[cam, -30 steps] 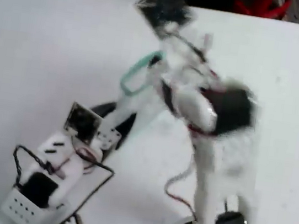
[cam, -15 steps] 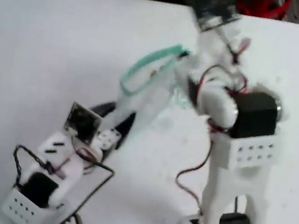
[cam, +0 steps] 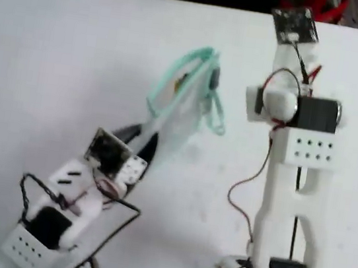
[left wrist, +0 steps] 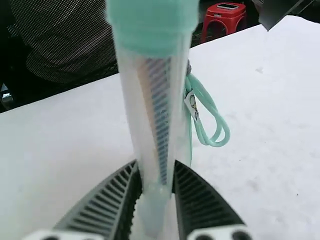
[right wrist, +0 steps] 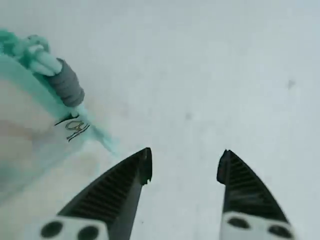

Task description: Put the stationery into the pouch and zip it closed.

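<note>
Pouch [cam: 180, 101] sits tilted over the table [cam: 58, 44], pinched at one end by my left end effector [cam: 146, 139], likely to steady it. Left wrist: jaws clamp its edge. Right wrist: right end effector [right wrist: 185, 160] wide, empty, near grey zip pull [right wrist: 67, 89].

Your white table [cam: 51, 49] spans the high view, dark beyond its top edge. You see a red stool [cam: 333, 8] upper right.
</note>
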Tool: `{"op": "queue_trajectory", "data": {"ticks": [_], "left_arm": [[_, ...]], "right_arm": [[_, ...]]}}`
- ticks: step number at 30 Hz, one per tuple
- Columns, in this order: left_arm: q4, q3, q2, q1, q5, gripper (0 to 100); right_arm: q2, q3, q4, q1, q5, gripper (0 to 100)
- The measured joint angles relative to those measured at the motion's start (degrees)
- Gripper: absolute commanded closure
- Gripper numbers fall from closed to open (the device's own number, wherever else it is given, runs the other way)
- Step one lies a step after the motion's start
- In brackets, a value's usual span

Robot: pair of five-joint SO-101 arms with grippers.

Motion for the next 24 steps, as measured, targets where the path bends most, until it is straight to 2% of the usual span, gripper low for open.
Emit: {"op": "queue_trajectory", "data": {"ticks": [6, 9, 16, 20, 24], "left_arm": [[0.0, 0.0, 0.0, 0.0, -0.4, 98], [0.0, 0.0, 0.1, 0.0, -0.4, 98], [0.8, 0.0, 0.1, 0.0, -0.4, 98], [2.8, -0.1, -0.6, 0.0, -0.4, 98], [3.2, -0.2, -0.9, 0.0, -0.4, 98]], "right_arm": [[-13.9, 26.2, -20.7, -1.6, 0.4, 78.3], [-21.3, 34.5, -26.3, -4.0, 0.4, 78.3], [-27.3, 41.4, -34.1, -10.9, 0.4, 78.3], [-27.6, 42.8, -37.3, -12.7, -3.8, 78.3], [-27.2, 45.5, -45.9, -14.2, -5.4, 81.0]]}}
